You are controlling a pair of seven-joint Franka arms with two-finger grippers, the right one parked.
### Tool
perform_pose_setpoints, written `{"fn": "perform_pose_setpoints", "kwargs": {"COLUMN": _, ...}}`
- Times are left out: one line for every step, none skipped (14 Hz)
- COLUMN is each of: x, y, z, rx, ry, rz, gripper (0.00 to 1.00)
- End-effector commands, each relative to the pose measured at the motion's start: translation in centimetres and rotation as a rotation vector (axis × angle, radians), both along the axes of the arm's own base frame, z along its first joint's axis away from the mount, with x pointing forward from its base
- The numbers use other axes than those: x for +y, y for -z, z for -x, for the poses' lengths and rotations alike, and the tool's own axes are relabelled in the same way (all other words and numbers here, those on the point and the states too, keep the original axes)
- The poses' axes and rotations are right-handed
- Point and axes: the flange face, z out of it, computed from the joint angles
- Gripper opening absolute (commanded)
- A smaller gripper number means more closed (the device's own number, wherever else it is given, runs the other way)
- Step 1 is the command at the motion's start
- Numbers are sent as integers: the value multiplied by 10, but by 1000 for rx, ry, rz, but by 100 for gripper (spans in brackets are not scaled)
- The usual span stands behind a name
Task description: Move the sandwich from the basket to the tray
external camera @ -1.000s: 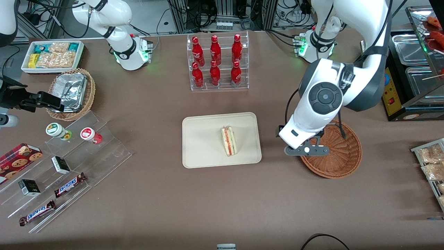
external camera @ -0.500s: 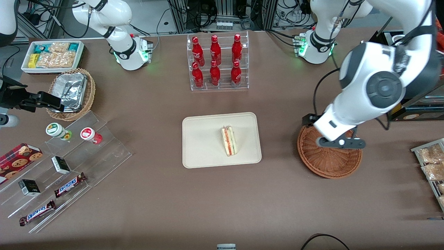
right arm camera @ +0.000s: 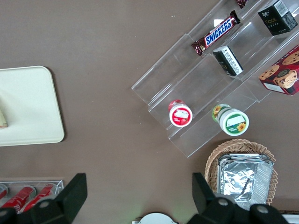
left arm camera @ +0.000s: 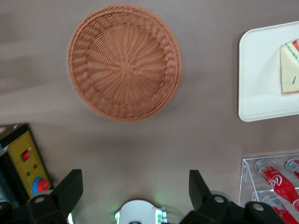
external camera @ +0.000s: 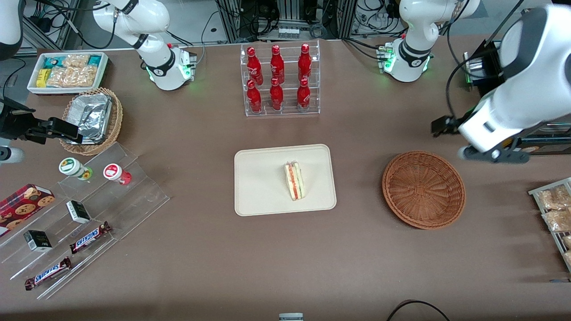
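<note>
Sandwich [external camera: 294, 180] lies on the tray [external camera: 258, 187] in the front view, a little toward the working arm's end of it, cut edge with its red, yellow and green layers facing up. The basket [external camera: 424, 189] sits empty, well apart from the tray toward the working arm's end of the table. The gripper [external camera: 490, 155] hangs high above the table beside the basket and farther from the camera; from this view I cannot tell how its fingers stand. By the look of things the placing is done.

From the left wrist view the gripper [left arm camera: 135, 191] shows its two fingers [left arm camera: 70, 186] spread wide with nothing between them, the empty basket [left arm camera: 124, 60] below and the tray [left arm camera: 261, 79] with a corner of the sandwich [left arm camera: 289, 67] at the edge.

From the right wrist view only an end of the tray [right arm camera: 32, 102] and a sliver of the sandwich [right arm camera: 2, 120] appear.

As a judgement, the wedge is light, soft and easily crushed, its layers liable to slide; any further hold belongs across the two flat bread faces, gently.
</note>
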Motion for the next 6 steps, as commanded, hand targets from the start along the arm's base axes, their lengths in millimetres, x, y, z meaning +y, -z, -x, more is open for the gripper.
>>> {"fn": "perform_pose_setpoints", "kwargs": {"x": 11, "y": -23, "z": 28, "rx": 6, "ry": -10, "rz": -25, "gripper": 100}}
{"fn": "perform_pose_setpoints", "kwargs": {"x": 21, "y": -29, "z": 32, "rx": 17, "ry": -29, "rz": -27, "gripper": 100}}
{"fn": "perform_pose_setpoints", "kwargs": {"x": 25, "y": -34, "z": 35, "rx": 11, "ry": -39, "rz": -29, "gripper": 100}}
{"fn": "perform_pose_setpoints", "kwargs": {"x": 33, "y": -38, "z": 37, "rx": 5, "ry": -54, "rz": -29, "gripper": 100}}
{"fn": "perform_pose_setpoints", "kwargs": {"x": 40, "y": -41, "z": 38, "rx": -1, "ry": -71, "rz": -29, "gripper": 100}}
{"fn": "perform_pose_setpoints", "kwargs": {"x": 43, "y": -41, "z": 38, "rx": -1, "ry": -76, "rz": -27, "gripper": 100}}
